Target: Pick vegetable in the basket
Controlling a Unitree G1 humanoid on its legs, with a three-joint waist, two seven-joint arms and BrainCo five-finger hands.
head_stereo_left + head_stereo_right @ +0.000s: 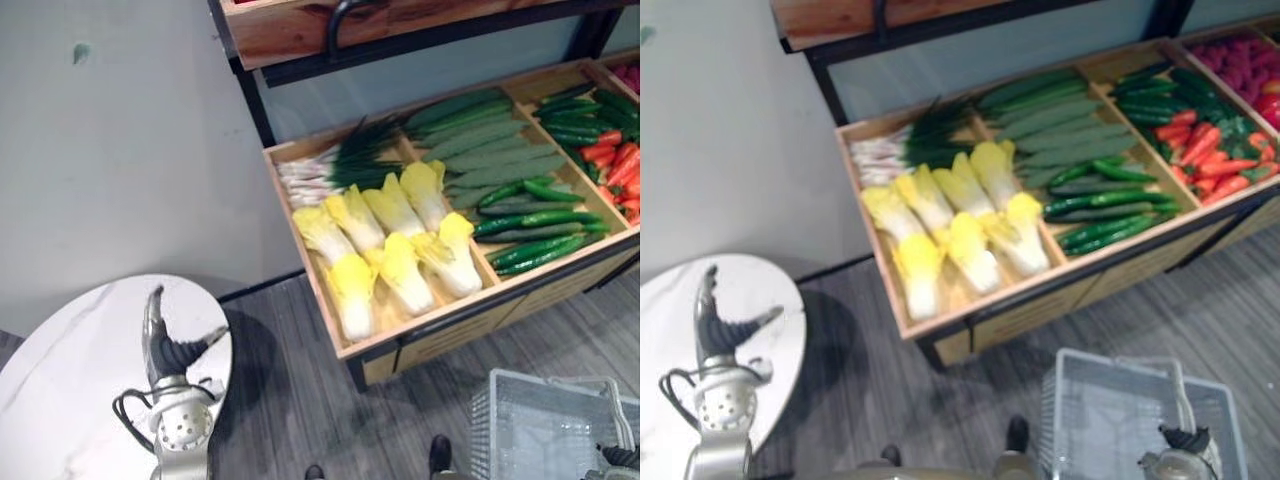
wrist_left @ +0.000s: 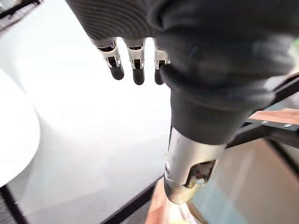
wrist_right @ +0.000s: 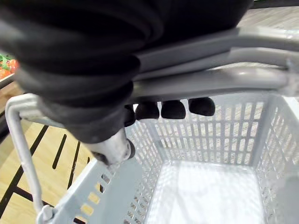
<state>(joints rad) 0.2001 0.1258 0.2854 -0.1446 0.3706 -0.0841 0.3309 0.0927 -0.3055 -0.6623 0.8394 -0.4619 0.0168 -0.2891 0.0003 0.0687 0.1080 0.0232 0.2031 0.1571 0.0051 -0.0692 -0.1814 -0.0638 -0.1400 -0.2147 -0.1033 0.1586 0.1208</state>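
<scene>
A round white table (image 1: 70, 350) is seen at the near left, set on a grey wood-grain floor (image 1: 300, 400). Behind it, at the far left, a plain pale wall (image 1: 120, 150) is marked by 1 small green spot (image 1: 81, 50). To the right, a wooden display tray (image 1: 298, 240) is carried on a black metal frame (image 1: 257, 110) and is split by wooden dividers (image 1: 520, 100). Above it, at the far edge, a wooden shelf board (image 1: 290, 35) is fitted with 1 dark handle (image 1: 333, 25).

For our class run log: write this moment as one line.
left hand: open, empty | right hand: shut on basket handle | basket: empty | cabbages: untouched
</scene>
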